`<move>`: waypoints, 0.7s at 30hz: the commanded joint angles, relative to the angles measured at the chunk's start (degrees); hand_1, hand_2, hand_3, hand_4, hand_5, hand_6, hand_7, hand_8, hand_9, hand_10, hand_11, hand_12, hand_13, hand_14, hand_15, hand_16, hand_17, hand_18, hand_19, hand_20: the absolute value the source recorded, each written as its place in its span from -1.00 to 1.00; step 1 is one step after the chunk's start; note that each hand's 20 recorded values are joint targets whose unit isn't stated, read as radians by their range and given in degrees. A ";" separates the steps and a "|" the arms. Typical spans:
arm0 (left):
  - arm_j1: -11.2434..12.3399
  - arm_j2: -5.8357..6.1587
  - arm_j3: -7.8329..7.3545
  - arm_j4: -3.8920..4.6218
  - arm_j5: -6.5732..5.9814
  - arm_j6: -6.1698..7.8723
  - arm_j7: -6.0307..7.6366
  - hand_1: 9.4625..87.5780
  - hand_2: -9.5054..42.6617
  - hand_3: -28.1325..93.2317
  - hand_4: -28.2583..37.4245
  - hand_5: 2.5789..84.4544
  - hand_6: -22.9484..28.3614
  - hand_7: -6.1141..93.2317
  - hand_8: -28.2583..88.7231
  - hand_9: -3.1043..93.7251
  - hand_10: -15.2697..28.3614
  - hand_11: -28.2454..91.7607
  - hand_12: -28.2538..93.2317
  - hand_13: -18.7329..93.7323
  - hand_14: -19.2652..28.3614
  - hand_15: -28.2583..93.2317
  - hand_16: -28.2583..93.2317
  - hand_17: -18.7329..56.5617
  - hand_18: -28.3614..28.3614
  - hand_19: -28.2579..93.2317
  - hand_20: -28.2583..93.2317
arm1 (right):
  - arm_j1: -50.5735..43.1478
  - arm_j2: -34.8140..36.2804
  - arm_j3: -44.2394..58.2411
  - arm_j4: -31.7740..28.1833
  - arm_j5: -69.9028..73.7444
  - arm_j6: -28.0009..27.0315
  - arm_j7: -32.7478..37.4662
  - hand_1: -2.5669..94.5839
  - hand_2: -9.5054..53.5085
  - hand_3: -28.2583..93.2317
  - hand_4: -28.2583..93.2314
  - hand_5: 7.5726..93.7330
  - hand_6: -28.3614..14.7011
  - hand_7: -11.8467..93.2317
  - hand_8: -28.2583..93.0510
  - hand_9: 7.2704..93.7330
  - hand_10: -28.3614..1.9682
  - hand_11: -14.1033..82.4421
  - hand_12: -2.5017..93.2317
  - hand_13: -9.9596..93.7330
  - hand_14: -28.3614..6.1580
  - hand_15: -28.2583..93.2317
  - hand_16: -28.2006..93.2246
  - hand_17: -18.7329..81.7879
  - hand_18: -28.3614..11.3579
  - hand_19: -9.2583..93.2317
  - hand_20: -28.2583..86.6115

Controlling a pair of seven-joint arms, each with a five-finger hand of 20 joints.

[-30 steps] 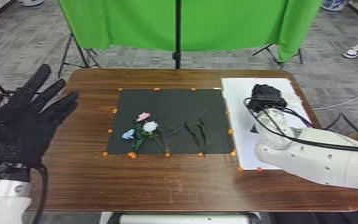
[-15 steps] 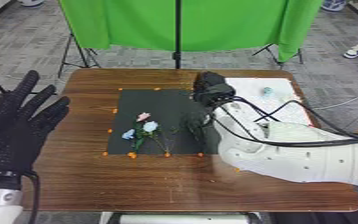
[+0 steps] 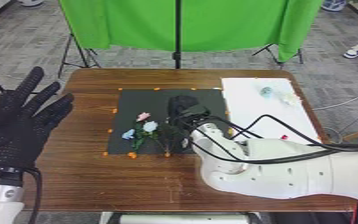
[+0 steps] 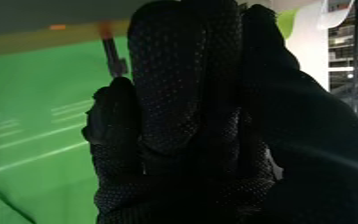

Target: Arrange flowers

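Covering part of dark flat mat (image 3: 138, 104): dotted-fabric right hand (image 3: 184, 106), fingers curled, together; left hand (image 3: 14, 129) splayed

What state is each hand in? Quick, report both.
Left hand: open, fingers spread.
Right hand: over the black mat; mostly closed.

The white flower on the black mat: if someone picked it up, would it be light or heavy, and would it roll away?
The white flower is probably light, given its small bloom and thin stem. Held low on that stem, it may dip towards its bulkier bloom. Rolling far seems unlikely, since the pink flower lies close by.
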 commanded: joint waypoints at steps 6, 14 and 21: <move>0.17 0.62 1.92 0.64 0.15 -0.36 0.79 -0.75 -0.38 0.68 -1.00 -0.49 0.01 -0.57 -0.70 -0.53 0.37 -0.27 -0.30 -0.39 0.83 -0.04 -0.54 -0.89 1.00 0.24 -0.31 | 0.44 -3.40 -1.89 2.40 0.05 1.34 1.40 0.17 -1.00 0.58 -1.00 0.67 0.40 -0.48 -0.53 1.00 0.46 -0.43 -0.35 0.81 0.44 0.34 -0.21 0.31 -0.40 1.00 -0.06; 0.47 0.49 1.94 0.55 0.09 -0.03 0.57 -0.75 -0.37 0.67 -1.00 -0.49 0.01 -0.56 -0.70 -0.53 0.38 -0.27 -0.29 -0.39 0.86 -0.03 -0.54 -0.89 1.00 0.24 -0.31 | 0.05 -3.73 -2.08 2.57 -0.73 1.37 2.38 0.10 -1.00 0.61 -1.00 0.45 0.39 -0.50 -0.62 0.96 0.42 -0.42 -0.35 0.81 0.44 0.35 -0.22 0.31 -0.40 1.00 -0.06; 0.75 0.22 1.81 0.46 0.17 0.12 0.61 -0.75 -0.37 0.67 -1.00 -0.49 0.01 -0.56 -0.70 -0.53 0.39 -0.28 -0.29 -0.39 0.87 -0.02 -0.54 -0.89 1.00 0.24 -0.30 | 0.33 -3.81 -2.59 2.00 -1.83 1.38 3.09 0.03 -1.00 0.64 -1.00 0.39 0.37 -0.49 -0.74 0.91 0.37 -0.35 -0.41 0.80 0.40 0.36 -0.22 0.30 -0.42 1.00 -0.05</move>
